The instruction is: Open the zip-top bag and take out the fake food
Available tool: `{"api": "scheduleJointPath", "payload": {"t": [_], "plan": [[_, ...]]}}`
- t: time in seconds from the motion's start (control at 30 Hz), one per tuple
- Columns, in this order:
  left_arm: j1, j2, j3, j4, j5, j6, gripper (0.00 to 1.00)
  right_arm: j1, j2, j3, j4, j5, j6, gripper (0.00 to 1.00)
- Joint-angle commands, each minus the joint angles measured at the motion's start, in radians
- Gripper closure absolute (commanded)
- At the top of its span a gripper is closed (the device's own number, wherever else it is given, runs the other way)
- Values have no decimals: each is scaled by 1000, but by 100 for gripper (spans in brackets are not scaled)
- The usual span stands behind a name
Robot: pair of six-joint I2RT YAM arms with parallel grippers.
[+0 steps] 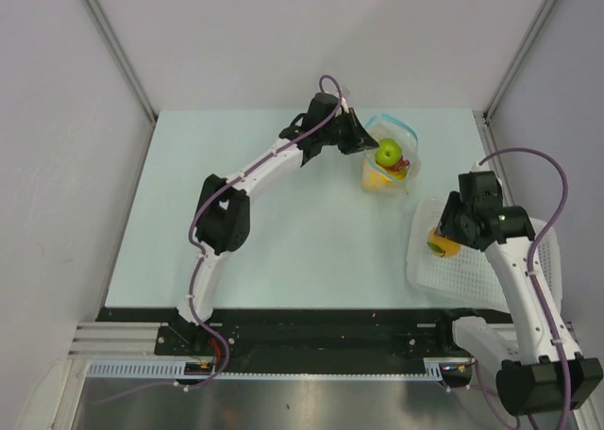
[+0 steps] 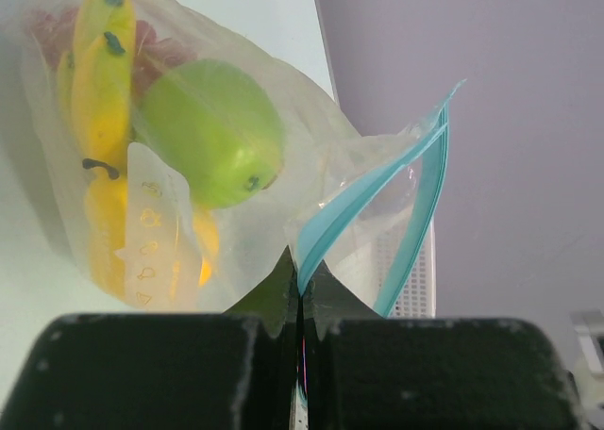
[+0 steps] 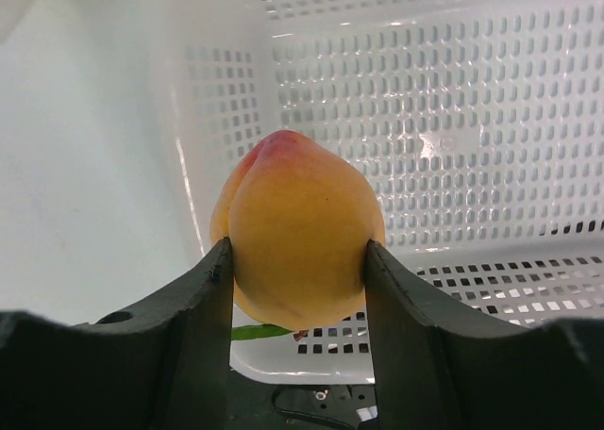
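Note:
The clear zip-top bag [image 1: 392, 158] lies at the far right of the table with its blue-teal zip strip [image 2: 420, 194] gaping apart. My left gripper [image 2: 302, 277] is shut on one lip of that strip; from above the left gripper [image 1: 362, 140] sits at the bag's left edge. Fake food still fills the bag [image 2: 245, 213]: a green apple [image 2: 212, 133], a banana [image 2: 99, 76] and yellow pieces below. My right gripper [image 3: 297, 260] is shut on an orange fruit [image 3: 300, 224] with a green leaf [image 3: 257, 332], held over the white basket [image 3: 453, 119]. From above, this fruit [image 1: 444, 246] shows under the right gripper [image 1: 442, 239].
The white perforated basket [image 1: 477, 281] stands at the table's near right, tilted over the front edge beside the right arm. Grey walls enclose the pale green table [image 1: 283, 223] on three sides. The left arm stretches diagonally across the table's middle.

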Motion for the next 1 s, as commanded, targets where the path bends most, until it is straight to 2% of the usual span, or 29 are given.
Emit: {"api": "scheduleJointPath", "payload": {"t": [0.0,0.4,0.5,0.53,0.6,0.7,0.73,0.8,0.93,0.97], "plan": [[8,-52,43,24,34,8,100,-115,78,-2,77,-79,-23,87],[8,-50,20,46,48,-35,100,-129,375,-54,283,-99,-8,79],[8,-55,17,47,49,-38,100,-129,403,-68,309,-85,-5,72],[8,-55,16,49,49,-38,100,-129,411,-73,320,-85,-5,65],[8,-58,16,47,49,-36,100,-129,429,-79,324,-90,-6,59],[8,-59,16,53,49,-39,100,-129,426,-87,318,-100,0,43],[6,-59,17,55,51,-39,100,-130,411,-88,308,-94,2,32],[5,-59,17,54,49,-38,100,-129,382,-88,295,-91,-3,23],[3,-66,5,52,51,-32,100,-129,262,-61,234,-74,2,20],[3,-67,2,54,52,-30,100,-120,241,-38,225,-64,2,15]]}}
